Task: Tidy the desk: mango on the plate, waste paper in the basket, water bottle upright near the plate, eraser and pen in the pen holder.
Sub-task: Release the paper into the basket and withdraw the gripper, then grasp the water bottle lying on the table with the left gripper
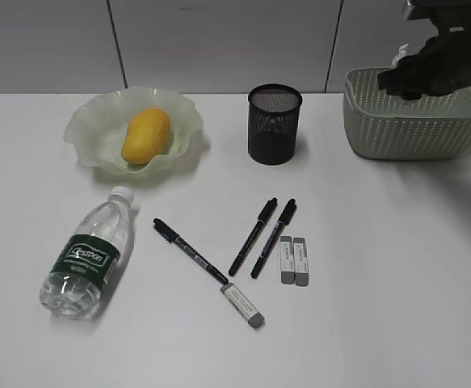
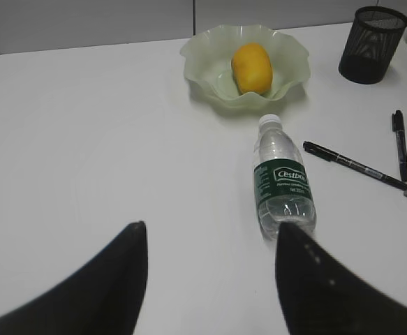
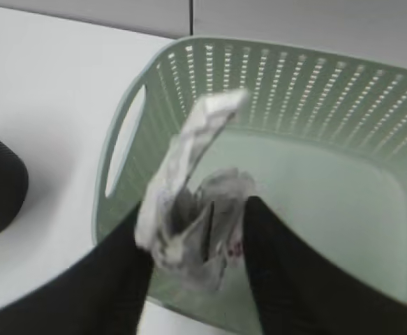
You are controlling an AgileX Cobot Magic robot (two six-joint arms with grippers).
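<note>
Over the pale green basket (image 1: 413,121) (image 3: 130,125) at the back right hangs my right gripper (image 1: 417,77) (image 3: 196,216). Its jaws stand apart and the crumpled waste paper (image 3: 189,209) sits loose and blurred between them, above the basket's floor. The mango (image 1: 146,135) (image 2: 251,68) lies in the wavy plate (image 1: 90,121) (image 2: 203,49). In front of the plate the water bottle (image 1: 86,259) (image 2: 281,181) lies on its side. Three black pens (image 1: 191,250) and three erasers (image 1: 288,260) lie mid-desk, in front of the pen holder (image 1: 275,125) (image 2: 372,43). My left gripper (image 2: 211,226) is open and empty, just short of the bottle's base.
The white desk (image 1: 397,267) has bare surface at the front right and along the left side. One eraser (image 1: 243,305) touches the tip of the leftmost pen. The left arm does not show in the exterior view.
</note>
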